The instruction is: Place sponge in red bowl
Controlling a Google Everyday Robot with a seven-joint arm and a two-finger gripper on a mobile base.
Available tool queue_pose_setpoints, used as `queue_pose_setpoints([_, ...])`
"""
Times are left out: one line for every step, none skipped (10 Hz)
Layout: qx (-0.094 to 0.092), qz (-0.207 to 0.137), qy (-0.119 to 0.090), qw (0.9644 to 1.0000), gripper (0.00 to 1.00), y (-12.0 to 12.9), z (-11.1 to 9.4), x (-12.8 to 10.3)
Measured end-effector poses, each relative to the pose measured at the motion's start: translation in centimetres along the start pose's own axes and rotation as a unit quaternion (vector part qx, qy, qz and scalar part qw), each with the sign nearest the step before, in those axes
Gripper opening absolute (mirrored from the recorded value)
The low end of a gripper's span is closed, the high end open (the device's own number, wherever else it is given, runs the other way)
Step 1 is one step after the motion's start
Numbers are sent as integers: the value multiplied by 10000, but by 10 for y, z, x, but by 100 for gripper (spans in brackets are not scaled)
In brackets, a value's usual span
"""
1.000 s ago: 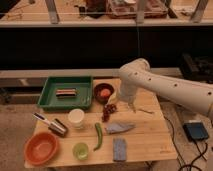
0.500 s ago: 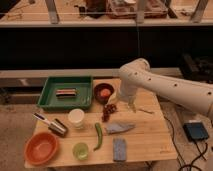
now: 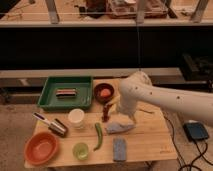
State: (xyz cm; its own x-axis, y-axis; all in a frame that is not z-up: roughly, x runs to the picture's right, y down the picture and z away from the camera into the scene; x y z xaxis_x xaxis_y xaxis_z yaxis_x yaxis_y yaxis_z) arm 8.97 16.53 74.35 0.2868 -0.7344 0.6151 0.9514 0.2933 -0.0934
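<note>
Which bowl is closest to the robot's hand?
The dark red bowl beside the green tray, with something orange inside. The gripper is just in front of it; the orange bowl and little green bowl sit far off at the front left.

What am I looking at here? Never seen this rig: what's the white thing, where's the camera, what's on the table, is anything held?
There is one camera, looking down on a wooden table; where it is mounted is not on record. The white jointed tube coming in from the right is the robot's single arm. Its pincer is at the arm's lower end, near the table's middle, right by a pale grey crumpled item. It is open and holds nothing.

On the table lie:
- a green rectangular plastic tray
- a dark red round bowl with something orange inside
- a white cup
- a green chilli pepper
- an orange-red round bowl
- a small green cup
- a blue-grey rectangular sponge, at the near edge
</note>
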Motion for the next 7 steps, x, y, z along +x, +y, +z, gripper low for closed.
queue_pose_setpoints([20,-12,20,10000,80,8,12,-21])
queue_pose_setpoints([15,-45,50,10000,80,15,31,-43])
queue_pose_setpoints([15,-82,40,10000,80,19,50,-57])
queue_pose_setpoints([35,-98,14,9999,80,21,64,-64])
queue_pose_setpoints([72,-145,-30,9999,80,23,84,-70])
queue_pose_setpoints([96,-186,-68,9998,80,23,98,-76])
queue_pose_setpoints([108,-212,-87,9997,78,23,105,-82])
